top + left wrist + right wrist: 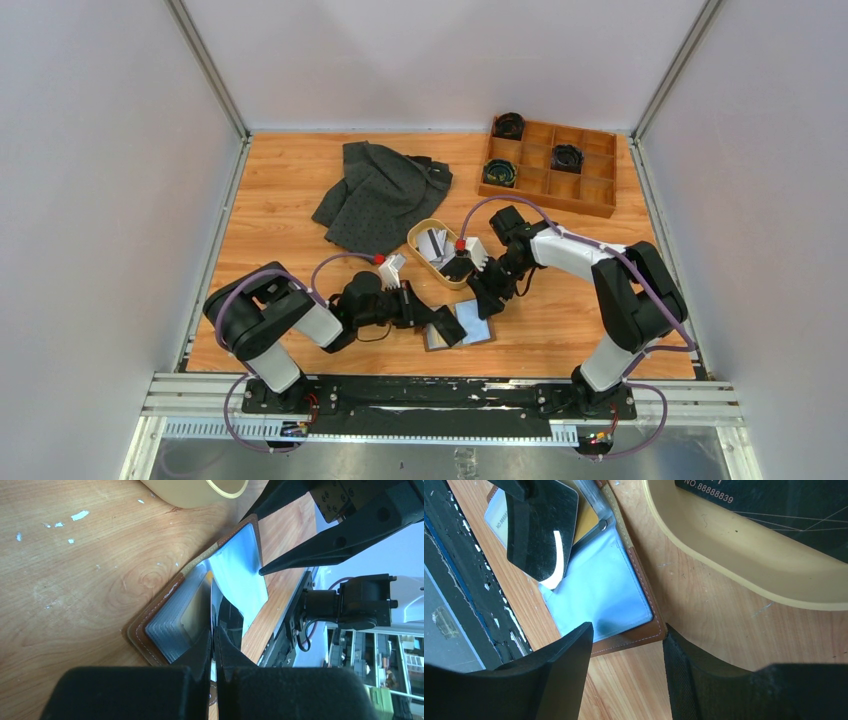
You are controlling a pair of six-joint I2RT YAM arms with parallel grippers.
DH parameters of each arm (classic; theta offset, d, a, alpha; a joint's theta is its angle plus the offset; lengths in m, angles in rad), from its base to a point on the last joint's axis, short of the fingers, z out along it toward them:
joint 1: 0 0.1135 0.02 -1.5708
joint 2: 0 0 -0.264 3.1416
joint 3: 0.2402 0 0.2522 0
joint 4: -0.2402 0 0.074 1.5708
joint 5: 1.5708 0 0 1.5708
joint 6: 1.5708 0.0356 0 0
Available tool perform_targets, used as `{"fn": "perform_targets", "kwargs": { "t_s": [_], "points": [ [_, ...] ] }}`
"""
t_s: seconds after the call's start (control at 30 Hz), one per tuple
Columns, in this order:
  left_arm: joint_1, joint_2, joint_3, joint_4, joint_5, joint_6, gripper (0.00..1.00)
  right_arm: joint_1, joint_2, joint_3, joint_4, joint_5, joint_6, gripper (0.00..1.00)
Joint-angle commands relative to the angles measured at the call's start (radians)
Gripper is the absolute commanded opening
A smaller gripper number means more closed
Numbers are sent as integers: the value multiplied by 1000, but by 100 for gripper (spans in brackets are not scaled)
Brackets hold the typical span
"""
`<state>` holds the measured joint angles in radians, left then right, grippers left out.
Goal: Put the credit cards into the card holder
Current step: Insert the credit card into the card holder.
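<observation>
Wooden tabletop (600,330), near centre: the card holder (644,580) lies open. The left gripper (213,635) pinches a black card (541,527) tilted over its sleeves, possibly entering a pocket. The right gripper (626,635) hovers, jaws apart, at the holder's far-right edge. Beyond, more cards (432,242) sit in the oval tray (724,540).

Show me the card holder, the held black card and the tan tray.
card holder (599,595), right wrist view, clear sleeve.
black card (541,527), right wrist view, glossy face.
tan tray (734,550), right wrist view, side wall.

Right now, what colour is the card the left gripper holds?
Black; the credit card shows best in the right wrist view.
</observation>
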<state>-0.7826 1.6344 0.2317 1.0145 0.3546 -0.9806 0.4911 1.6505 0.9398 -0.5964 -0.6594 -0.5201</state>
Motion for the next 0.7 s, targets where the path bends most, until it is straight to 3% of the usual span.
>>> {"fn": "perform_targets", "kwargs": {
  "t_s": [0.0, 0.67],
  "points": [
    [-9, 36, 19, -40, 9, 13, 0, 18, 12, 23, -32, 9, -9, 57],
    [-12, 82, 106, -214, 59, -12, 0, 21, 9, 24, -34, 7, -10, 57]
  ]
}}
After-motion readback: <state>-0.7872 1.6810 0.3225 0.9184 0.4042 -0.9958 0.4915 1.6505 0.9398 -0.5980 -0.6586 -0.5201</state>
